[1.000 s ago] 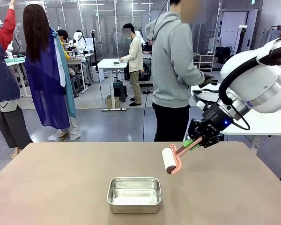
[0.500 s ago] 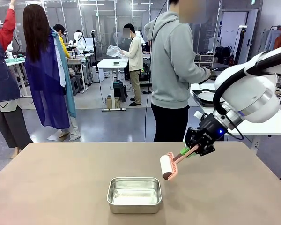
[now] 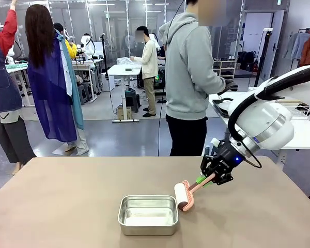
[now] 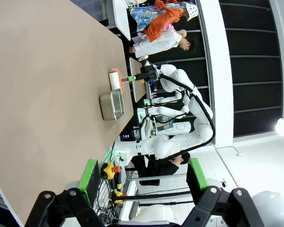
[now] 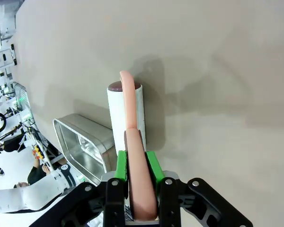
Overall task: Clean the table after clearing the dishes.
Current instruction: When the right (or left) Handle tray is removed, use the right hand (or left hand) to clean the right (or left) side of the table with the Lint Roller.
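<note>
My right gripper point(image 3: 206, 179) is shut on the pink handle of a white lint roller point(image 3: 183, 197). The roller hangs low over the taupe table point(image 3: 67, 206), right beside the steel pan's right edge; I cannot tell whether it touches the top. In the right wrist view the green pads point(image 5: 121, 165) clamp the handle and the roller point(image 5: 125, 118) points away over the table point(image 5: 217, 71). My left gripper point(image 4: 143, 175) stands open and holds nothing, well back from the table point(image 4: 42, 85). A dark tray with a white plate point(image 3: 228, 106) rests on the white side table.
A steel pan point(image 3: 148, 214) sits near the table's front middle, also seen as the pan point(image 5: 80, 146) and the pan point(image 4: 111, 105). A person in a grey hoodie point(image 3: 188, 72) stands at the far edge, turned toward the white side table point(image 3: 294, 135). Other people stand farther back.
My right arm has come down and to the left with the roller, from above the table's right middle to just beside the pan. The left gripper has not changed.
</note>
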{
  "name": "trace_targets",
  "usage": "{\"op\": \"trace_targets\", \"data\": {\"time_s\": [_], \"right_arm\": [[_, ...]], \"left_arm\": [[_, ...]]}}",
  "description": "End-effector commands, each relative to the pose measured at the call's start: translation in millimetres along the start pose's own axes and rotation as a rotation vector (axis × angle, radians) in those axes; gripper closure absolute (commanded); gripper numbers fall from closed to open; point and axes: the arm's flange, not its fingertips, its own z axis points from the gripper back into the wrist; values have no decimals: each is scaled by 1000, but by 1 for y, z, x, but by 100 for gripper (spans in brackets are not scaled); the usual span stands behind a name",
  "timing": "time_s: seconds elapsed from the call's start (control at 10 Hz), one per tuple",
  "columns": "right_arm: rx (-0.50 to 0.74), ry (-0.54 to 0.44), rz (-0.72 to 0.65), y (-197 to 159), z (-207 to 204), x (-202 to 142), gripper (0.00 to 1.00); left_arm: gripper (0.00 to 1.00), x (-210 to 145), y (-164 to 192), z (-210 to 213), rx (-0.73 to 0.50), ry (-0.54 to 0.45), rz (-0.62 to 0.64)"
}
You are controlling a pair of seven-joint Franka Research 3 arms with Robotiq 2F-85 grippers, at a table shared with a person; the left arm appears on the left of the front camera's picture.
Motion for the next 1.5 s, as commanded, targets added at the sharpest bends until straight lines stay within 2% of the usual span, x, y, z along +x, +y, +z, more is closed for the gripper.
{"op": "trace_targets", "data": {"time_s": [0.0,0.1,0.2,0.4,0.5,0.7,0.9,1.1,1.2,1.4], "right_arm": [[-61,-119,13,-23,-3,-1,78],[-140,-196,31,-40,0,-2,78],[-135,-220,30,-55,6,-4,78],[-159,-299,34,-89,39,-17,78],[-240,-352,37,-103,62,-27,78],[-348,-404,43,-124,87,-36,78],[-388,-469,59,-147,111,-40,78],[-476,-508,68,-164,133,-47,78],[-541,-489,66,-172,143,-49,78],[-611,-539,65,-183,172,-52,78]], "left_arm": [[7,-8,-1,-1,11,2,-8],[7,-8,-1,-1,11,2,-8],[7,-8,-1,-1,11,2,-8],[7,-8,-1,-1,11,2,-8],[7,-8,-1,-1,11,2,-8],[7,-8,-1,-1,11,2,-8],[7,-8,-1,-1,11,2,-8],[7,-8,-1,-1,11,2,-8],[7,-8,-1,-1,11,2,-8],[7,-8,-1,-1,11,2,-8]]}}
